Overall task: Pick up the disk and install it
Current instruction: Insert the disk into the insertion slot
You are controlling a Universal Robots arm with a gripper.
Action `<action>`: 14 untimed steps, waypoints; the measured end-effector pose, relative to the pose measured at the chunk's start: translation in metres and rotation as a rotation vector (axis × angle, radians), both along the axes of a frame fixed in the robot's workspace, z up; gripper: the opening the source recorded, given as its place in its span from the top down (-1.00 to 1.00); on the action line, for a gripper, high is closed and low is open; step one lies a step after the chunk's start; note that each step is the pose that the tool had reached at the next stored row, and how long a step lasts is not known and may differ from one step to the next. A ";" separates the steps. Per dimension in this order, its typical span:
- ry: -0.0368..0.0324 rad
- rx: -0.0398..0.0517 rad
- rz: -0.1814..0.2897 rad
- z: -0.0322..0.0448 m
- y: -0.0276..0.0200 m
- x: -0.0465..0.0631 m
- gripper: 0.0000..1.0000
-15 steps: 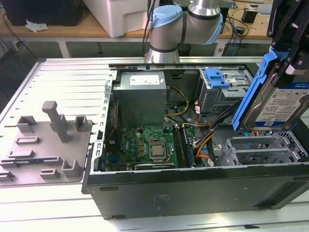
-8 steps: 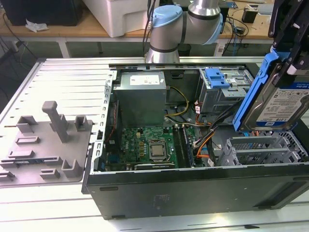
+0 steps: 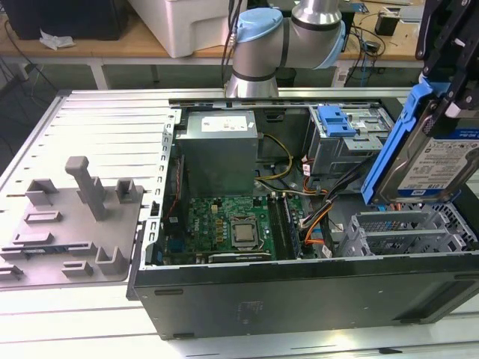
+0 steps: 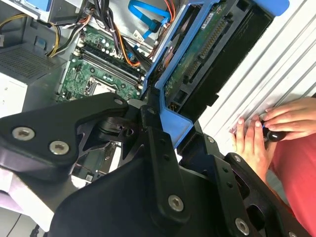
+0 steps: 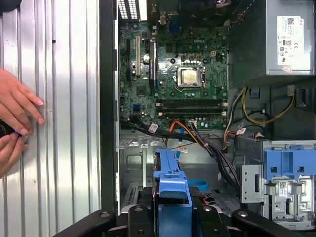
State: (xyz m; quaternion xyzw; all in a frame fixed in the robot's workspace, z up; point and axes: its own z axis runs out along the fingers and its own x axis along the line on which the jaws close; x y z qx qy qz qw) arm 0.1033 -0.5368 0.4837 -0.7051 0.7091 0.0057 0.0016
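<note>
**A:** Where is the disk, and why does it hang at that slant?

**B:** The flat silver disk (image 3: 443,161), with its white-and-blue label facing sideways and its blue plastic carrier bracket (image 3: 395,142) around it, is in the air at the exterior view's right. It sits over a corner of the open grey steel computer case (image 3: 299,299). The black linkage gripper (image 4: 173,123) has its fingers drawn in tight across the bracket. The tilt probably lines the long side up with the perforated grey metal bay (image 3: 404,232) beneath it.

**A:** Why would it grip the plastic and not the drive itself?

**B:** Likely because the bracket offers parallel, slightly yielding rails. In the second wrist view the disk's other side is a bare green circuit board (image 4: 197,54) with a connector strip, which is no place to squeeze.

**A:** And what surrounds it?

**B:** There is a green motherboard (image 5: 148,84), bundled black cables (image 5: 212,148) and a matte grey power-supply box (image 3: 217,149). A person's hands (image 4: 254,138) rest on the ribbed aluminium table (image 5: 64,123) beside the case.
</note>
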 end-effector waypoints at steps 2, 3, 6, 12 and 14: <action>0.0000 -0.0003 0.010 -0.0002 -0.0002 0.000 0.26; 0.0000 -0.0004 0.015 -0.0004 -0.0002 0.000 0.26; 0.0001 -0.0008 0.027 -0.0007 -0.0004 0.000 0.26; 0.0001 -0.0009 0.023 -0.0016 -0.0014 0.002 0.26; 0.0000 -0.0009 0.020 -0.0021 -0.0016 0.002 0.26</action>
